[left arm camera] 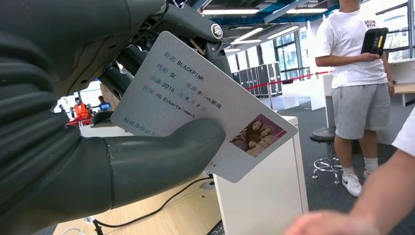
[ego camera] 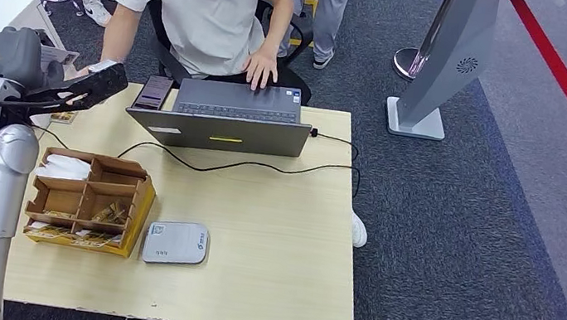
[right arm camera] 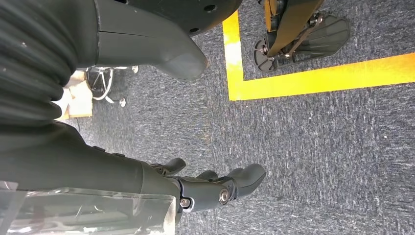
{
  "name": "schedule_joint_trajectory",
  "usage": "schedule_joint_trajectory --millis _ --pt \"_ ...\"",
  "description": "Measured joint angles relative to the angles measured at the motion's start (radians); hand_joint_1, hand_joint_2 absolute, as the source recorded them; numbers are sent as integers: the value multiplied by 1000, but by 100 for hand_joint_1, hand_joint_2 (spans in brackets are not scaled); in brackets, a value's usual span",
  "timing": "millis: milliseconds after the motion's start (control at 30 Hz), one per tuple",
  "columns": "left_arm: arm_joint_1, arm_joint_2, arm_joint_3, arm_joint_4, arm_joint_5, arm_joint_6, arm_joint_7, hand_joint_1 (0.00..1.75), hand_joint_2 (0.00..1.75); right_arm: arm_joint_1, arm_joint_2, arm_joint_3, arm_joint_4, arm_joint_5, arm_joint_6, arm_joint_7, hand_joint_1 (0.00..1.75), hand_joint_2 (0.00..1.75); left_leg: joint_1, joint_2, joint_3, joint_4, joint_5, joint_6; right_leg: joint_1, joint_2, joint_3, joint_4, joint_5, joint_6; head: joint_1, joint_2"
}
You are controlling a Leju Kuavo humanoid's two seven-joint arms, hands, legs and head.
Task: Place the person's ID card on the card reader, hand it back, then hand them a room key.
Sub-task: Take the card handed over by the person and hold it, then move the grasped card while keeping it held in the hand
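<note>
At the upper left of the head view, the robot's left hand (ego camera: 94,83) is raised over the far left corner of the wooden bench (ego camera: 267,250), reaching toward a seated person (ego camera: 201,6) in a white shirt. The left wrist view shows why: the ID card (left arm camera: 195,105) is pinched between the thick grey thumb and the darker fingers behind it, printed face and small photo outward. The card is tilted and held in the air, clear of the bench, as if being offered or carried. A blurred hand of a person (left arm camera: 333,225) sits at the lower right of that picture, near the card but not touching it.

The card reader (ego camera: 175,243), a flat white pad, lies low in the head view near the bench's front edge, just beside a cardboard organiser (ego camera: 90,200) with small compartments. It is well apart from the card, and nothing rests on it.

The right hand (right arm camera: 215,188) hangs over grey carpet, fingers loosely curled and apart, holding nothing.

An open laptop (ego camera: 223,118) stands at the far edge, the person's hand on its keyboard.
</note>
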Motion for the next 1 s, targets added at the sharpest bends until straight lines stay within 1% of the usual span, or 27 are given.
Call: schedule_joint_trajectory --millis 533,600,667,700,733,800,833,900,1000 --pt "-7 1 -1 21 11 2 0 175 175 0 -1 0 1 2 0 0 0 175 0 0 0 0 0 0 0 0 0 0 0 0 0 0" --pt "-7 1 -1 26 16 8 0 175 175 0 -1 0 1 2 0 0 0 175 0 0 0 0 0 0 0 0 0 0 0 0 0 0" --pt "-2 0 -1 29 23 34 -14 175 175 0 -1 0 1 0 -2 -1 0 175 0 0 0 0 0 0 0 0 1 0 0 0 0 0" --pt "17 -1 -4 13 30 75 -46 175 175 0 -1 0 1 -7 -6 -2 0 175 -1 0 0 0 0 0 0 1 2 0 0 0 0 0" --pt "61 -2 -13 -34 32 137 -97 175 175 0 -1 -2 1 -18 -13 -4 0 175 -1 1 1 0 -1 0 -1 2 3 0 0 0 -1 0" --pt "201 -3 -69 -196 10 277 -201 175 175 4 0 -11 1 -44 -28 -8 0 175 -2 3 3 -1 -3 0 -2 4 4 0 -2 1 -4 0" --pt "277 -1 -117 -285 -14 326 -222 175 175 6 1 -17 1 -52 -35 -11 0 175 -2 2 3 -1 -4 0 -2 3 5 -1 -3 2 -3 0" --pt "396 16 -223 -422 -50 375 -205 175 175 7 1 -29 2 -58 -42 -16 0 175 -2 2 1 0 -6 1 -2 3 4 -2 -4 3 2 0" --pt "505 59 -330 -558 -59 426 -190 175 175 9 2 -43 2 -59 -44 -17 0 175 -2 2 1 0 -7 1 -2 3 3 -2 -5 3 3 0"
